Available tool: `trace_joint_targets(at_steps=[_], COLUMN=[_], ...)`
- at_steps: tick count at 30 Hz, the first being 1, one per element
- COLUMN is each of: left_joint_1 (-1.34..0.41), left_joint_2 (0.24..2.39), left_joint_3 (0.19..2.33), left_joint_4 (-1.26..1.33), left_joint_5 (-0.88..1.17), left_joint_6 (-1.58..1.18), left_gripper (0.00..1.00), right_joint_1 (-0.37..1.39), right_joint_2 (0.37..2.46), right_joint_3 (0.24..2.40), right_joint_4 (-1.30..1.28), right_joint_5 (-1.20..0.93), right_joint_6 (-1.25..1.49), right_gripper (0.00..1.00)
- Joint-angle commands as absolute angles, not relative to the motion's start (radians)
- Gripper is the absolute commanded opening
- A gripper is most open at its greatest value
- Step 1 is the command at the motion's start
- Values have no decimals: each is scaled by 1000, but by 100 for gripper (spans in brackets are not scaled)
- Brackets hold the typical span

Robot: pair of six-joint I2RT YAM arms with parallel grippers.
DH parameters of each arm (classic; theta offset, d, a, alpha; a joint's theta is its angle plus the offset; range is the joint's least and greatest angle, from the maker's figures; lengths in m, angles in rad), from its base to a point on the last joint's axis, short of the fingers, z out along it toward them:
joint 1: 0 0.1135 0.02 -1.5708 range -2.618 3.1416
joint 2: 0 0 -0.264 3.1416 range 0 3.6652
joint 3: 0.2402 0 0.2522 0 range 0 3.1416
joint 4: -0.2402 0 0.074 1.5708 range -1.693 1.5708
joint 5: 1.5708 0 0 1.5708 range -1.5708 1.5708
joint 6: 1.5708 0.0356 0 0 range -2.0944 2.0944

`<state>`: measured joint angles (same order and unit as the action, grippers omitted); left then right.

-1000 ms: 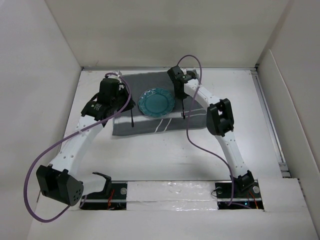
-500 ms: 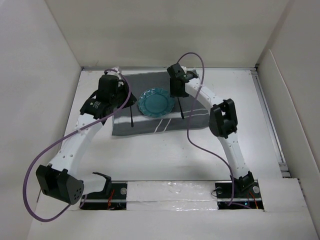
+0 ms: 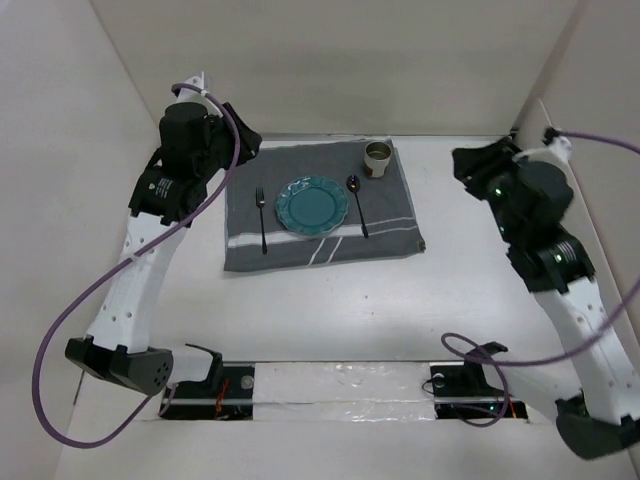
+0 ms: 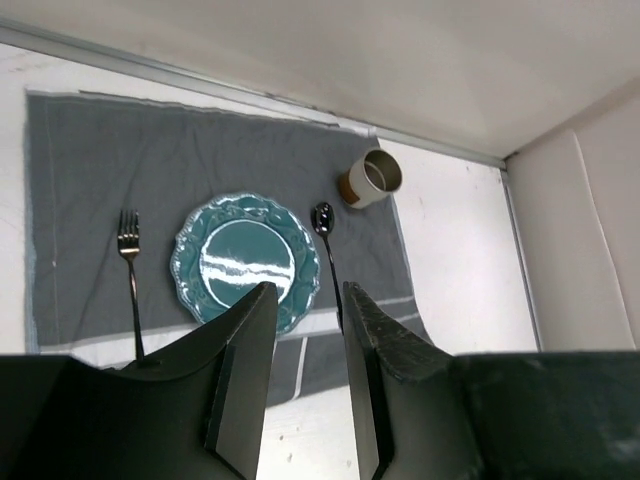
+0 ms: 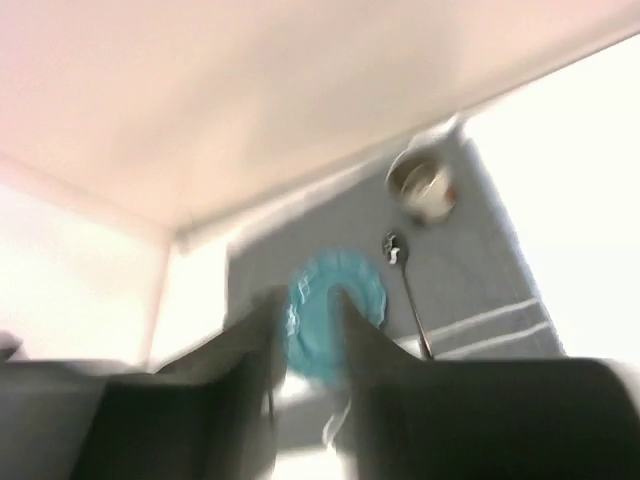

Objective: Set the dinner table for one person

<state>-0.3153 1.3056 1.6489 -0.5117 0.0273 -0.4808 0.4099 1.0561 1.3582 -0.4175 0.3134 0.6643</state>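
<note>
Evidently both arms had retreated to the frame's sides, the left gripper (image 4: 307,295) and right gripper (image 5: 305,312) slightly open and empty. On the large matte white dinner table (image 3: 330,300) filling the frame's middle, a thin dark fork (image 3: 262,215) and a thin dark spoon (image 3: 357,205) lay released beside the round teal plate (image 3: 312,204); the setting seemed complete.

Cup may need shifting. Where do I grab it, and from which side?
Take the cup by its rim from straight above, one finger inside, one outside: it stands upright at the far right corner of the cloth, mouth open upward. Pinch its right wall, I'd say, since the spoon lies close on its near left.
</note>
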Motion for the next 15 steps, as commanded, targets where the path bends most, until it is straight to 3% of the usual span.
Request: trace_joint_targets(at_steps=[1, 6, 13, 15], left_joint_1=[-296, -296, -296, -296], left_joint_2=[1278, 1215, 1125, 1121], left_joint_3=[1695, 1625, 1445, 1427], left_joint_4=[-538, -570, -517, -494], left_joint_5=[-21, -83, -69, -55], left_joint_6=[-494, -497, -514, -526], left_gripper=[30, 31, 32, 44], right_joint_1=[329, 247, 247, 247], right_joint_2=[924, 786, 868, 911], right_joint_3=[1195, 1059, 1095, 1117], right_joint_4=[-357, -393, -410, -413], right_joint_5=[351, 353, 331, 299], right_joint_6=[778, 839, 819, 802], right_gripper=[52, 69, 78, 81])
